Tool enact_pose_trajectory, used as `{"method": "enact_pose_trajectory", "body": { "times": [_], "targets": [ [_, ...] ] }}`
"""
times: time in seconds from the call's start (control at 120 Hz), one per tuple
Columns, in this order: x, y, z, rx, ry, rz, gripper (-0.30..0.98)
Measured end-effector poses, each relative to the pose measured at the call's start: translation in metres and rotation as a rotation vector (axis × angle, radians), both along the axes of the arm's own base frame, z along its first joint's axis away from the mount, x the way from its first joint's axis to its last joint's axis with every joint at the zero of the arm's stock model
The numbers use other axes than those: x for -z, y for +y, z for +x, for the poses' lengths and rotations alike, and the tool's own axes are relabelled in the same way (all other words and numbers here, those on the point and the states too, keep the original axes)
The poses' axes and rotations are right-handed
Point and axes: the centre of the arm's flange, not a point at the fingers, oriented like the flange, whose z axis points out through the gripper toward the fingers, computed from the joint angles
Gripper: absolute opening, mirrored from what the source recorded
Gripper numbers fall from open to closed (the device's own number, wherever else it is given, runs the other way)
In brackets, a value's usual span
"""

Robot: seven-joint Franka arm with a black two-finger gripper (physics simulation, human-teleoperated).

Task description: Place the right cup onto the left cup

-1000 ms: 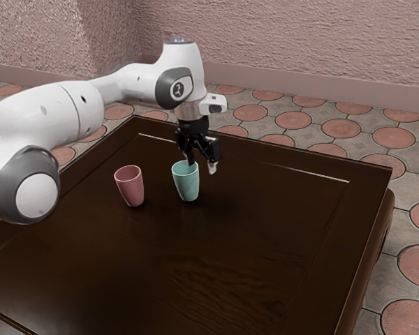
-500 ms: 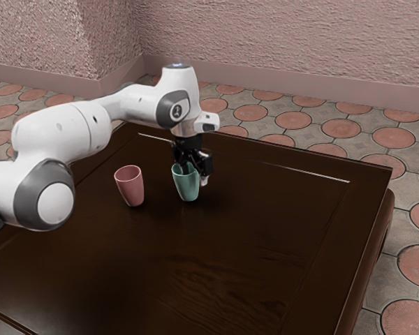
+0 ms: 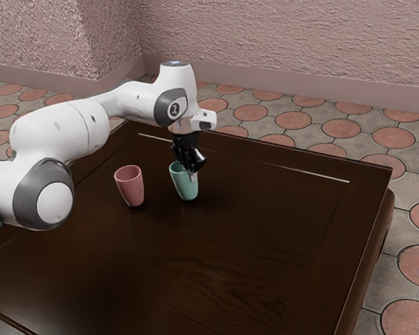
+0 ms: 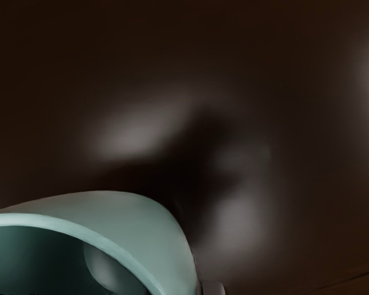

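My gripper (image 3: 191, 172) is at the rim of the mint-green cup (image 3: 184, 185), on the side toward the exterior view's right. Its fingers are drawn together on the cup's wall, one within the mouth and one outside. The cup leans slightly, its base at or just over the table. In the wrist view the green cup (image 4: 154, 236) shows its open mouth and outer wall, with a bit of fingertip (image 4: 213, 288) beside it. The pink cup (image 3: 130, 187) stands upright and apart, toward the exterior view's left.
Both cups are on the dark wooden table (image 3: 223, 244). The table's far edge runs behind my hand, and a textured pink wall (image 3: 286, 42) rises beyond the tiled floor.
My hand came down to the green cup and its fingers closed on the wall. The cup has shifted and tipped slightly toward the exterior view's left. The pink cup has stayed put.
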Motion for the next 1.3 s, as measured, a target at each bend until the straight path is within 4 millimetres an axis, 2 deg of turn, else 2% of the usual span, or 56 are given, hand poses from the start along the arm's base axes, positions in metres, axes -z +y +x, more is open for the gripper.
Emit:
{"method": "enact_pose_trajectory", "body": {
  "times": [0.1,0.25,0.342,0.533,0.617,0.7,0.808,0.967,1.142,1.3],
  "targets": [
    [-0.009,0.003,0.0,0.004,-0.009,0.003,-0.06],
    [-0.06,0.004,-0.008,0.011,-0.055,0.016,-0.08],
    [-0.087,-0.003,-0.016,0.025,-0.077,0.025,-0.08],
    [-0.152,-0.007,-0.063,0.041,-0.092,0.055,-0.09],
    [-0.174,-0.005,-0.085,0.039,-0.097,0.071,-0.09],
    [-0.186,0.008,-0.104,0.02,-0.095,0.086,-0.09],
    [-0.189,0.028,-0.113,-0.01,-0.085,0.108,-0.1],
    [-0.182,0.058,-0.114,-0.048,-0.062,0.137,-0.1],
    [-0.147,0.093,-0.106,-0.092,-0.006,0.147,-0.1],
    [-0.12,0.097,-0.1,-0.093,0.029,0.139,-0.1]
  ]
}}
